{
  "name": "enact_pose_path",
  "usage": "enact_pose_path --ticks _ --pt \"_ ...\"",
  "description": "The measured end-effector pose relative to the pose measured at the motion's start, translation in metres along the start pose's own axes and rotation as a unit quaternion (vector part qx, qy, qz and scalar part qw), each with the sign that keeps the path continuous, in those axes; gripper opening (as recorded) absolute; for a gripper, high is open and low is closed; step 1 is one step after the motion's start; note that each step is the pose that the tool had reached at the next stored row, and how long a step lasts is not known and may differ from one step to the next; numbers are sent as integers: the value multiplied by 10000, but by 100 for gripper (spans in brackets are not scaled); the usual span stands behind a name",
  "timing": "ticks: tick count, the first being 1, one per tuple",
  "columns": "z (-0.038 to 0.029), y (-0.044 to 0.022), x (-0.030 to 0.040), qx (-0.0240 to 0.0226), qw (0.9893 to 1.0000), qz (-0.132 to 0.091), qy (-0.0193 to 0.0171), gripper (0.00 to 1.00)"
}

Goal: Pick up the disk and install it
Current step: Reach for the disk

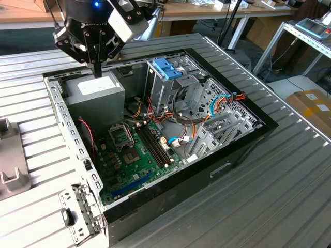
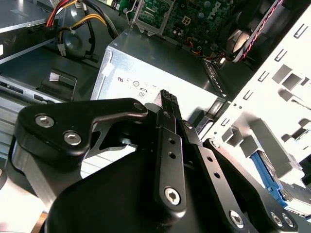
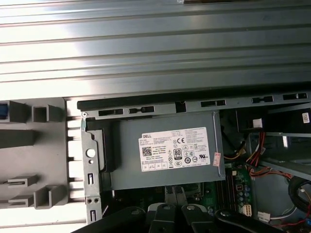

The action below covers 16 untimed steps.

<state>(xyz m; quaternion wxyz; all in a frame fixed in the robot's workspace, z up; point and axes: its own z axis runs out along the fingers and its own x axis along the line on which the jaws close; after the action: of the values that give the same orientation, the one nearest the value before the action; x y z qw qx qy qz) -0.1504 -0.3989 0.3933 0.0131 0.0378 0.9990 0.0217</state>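
In the exterior view the end effector hangs over the power supply in a corner of the open computer case. Its fingers are drawn together to one point and hold nothing. A grey holder sits on the ribbed table outside the case, toward the exterior view's left and well apart from the end effector. The case's side wall stands between them. The blue latch on the drive cage lies the other way, toward the exterior view's right.

In the second wrist view the closed tip is just above the power supply's label. Beyond the perforated case wall, the disk shows as a light blue edge with grey metal beside it, tucked among the holder's grey blocks. Its long axis seems to follow that blue edge, but most of it is hidden.

In the first wrist view the holder lies beside the case, and a sliver of blue at its edge is probably the same frame. The table around it is bare. Any path across would have to clear the case rim.
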Motion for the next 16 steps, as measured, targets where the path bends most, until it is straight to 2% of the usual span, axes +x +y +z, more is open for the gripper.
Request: enact_pose_path --ticks 16 --pt "-1 -3 41 0 10000 0 0 10"
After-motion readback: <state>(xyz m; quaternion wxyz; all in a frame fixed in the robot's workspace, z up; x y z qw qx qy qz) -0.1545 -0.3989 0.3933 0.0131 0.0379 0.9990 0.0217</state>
